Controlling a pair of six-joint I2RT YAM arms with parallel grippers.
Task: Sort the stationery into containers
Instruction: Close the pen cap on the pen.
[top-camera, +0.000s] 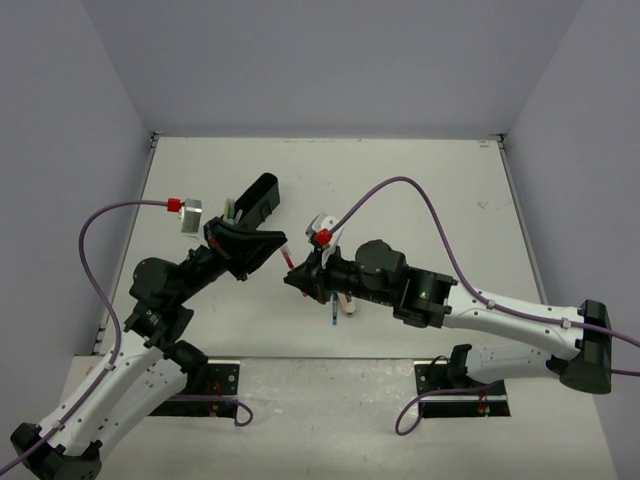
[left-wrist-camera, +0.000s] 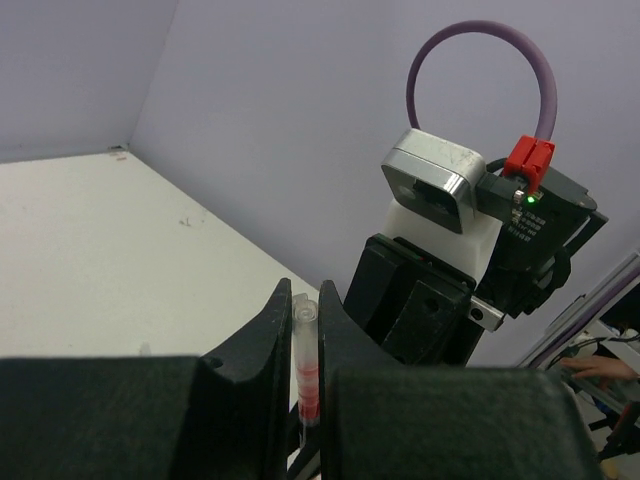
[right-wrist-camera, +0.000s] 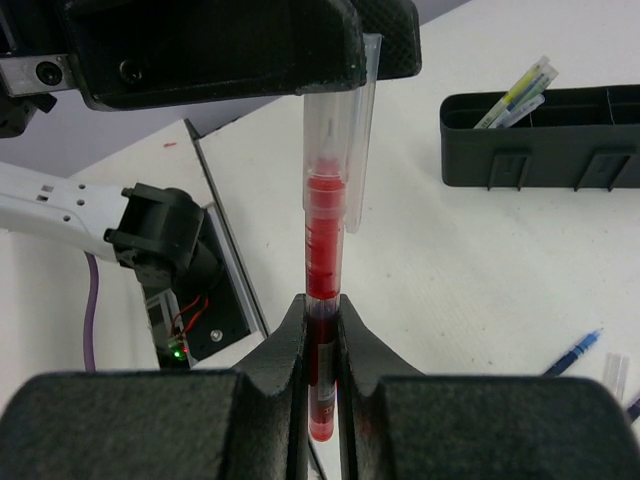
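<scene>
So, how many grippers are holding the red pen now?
2. The left gripper clamps the red pen at its clear cap; the right gripper clamps its barrel. Both show plainly.

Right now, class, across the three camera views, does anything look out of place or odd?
Yes: one red pen is clamped by both grippers at once, stretched between them. The left gripper pinches its clear cap end, the right gripper its red barrel. Elsewhere a blue pen lies loose on the table, outside the black tray.
</scene>
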